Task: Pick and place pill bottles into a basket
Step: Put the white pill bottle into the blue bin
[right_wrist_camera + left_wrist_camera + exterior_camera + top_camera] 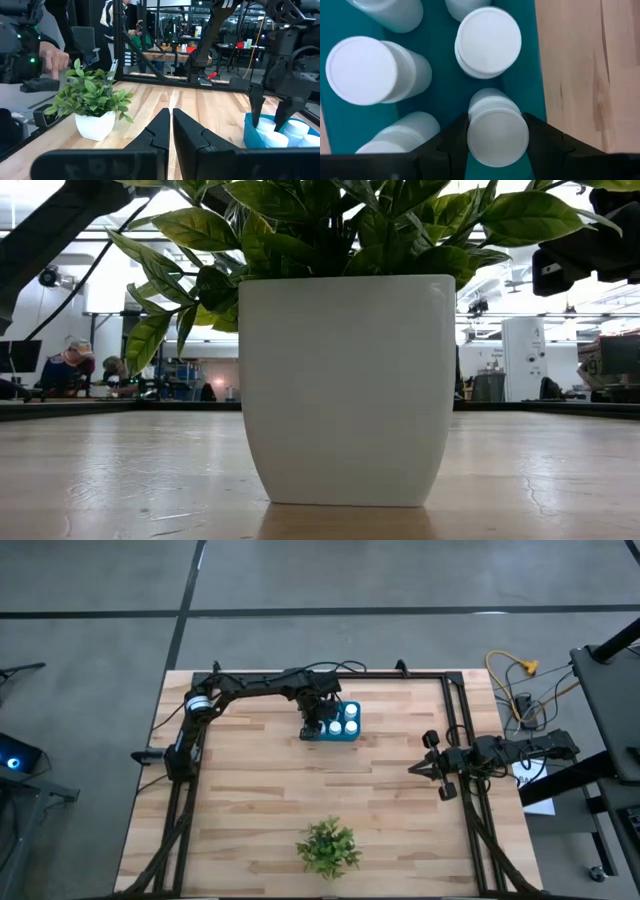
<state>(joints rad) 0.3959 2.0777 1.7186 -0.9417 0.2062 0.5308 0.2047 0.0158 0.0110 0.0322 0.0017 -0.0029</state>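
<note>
Gripped bottle (497, 131): white, capped, held between the two dark fingers (451, 142) of the left gripper (318, 727), inside the basket (447, 70) at its near-side wall, where bare wood table (590, 75) began just beyond the rim.

Other bottles: one upright (488, 41) just beside the held one; one leaning (372, 70) across the teal floor; parts of three more at the frame edges. From overhead, white caps (343, 718) showed in the basket (353, 735) at the table's far middle; no bottle lay loose on the wood.

Step in hand, by judgement: placing what appeared the last bottle. Next move would call for opening the fingers, then lifting straight up.

Clearance: tight. Neighbouring bottles stood close on two sides and the basket wall on a third; a sideways exit could tip the upright one.

Right gripper (170, 131): fingers closed together, empty, waiting at the table's right edge (432, 768), well apart.

Plant (327, 846): white pot, near front edge, clear of the work.
</note>
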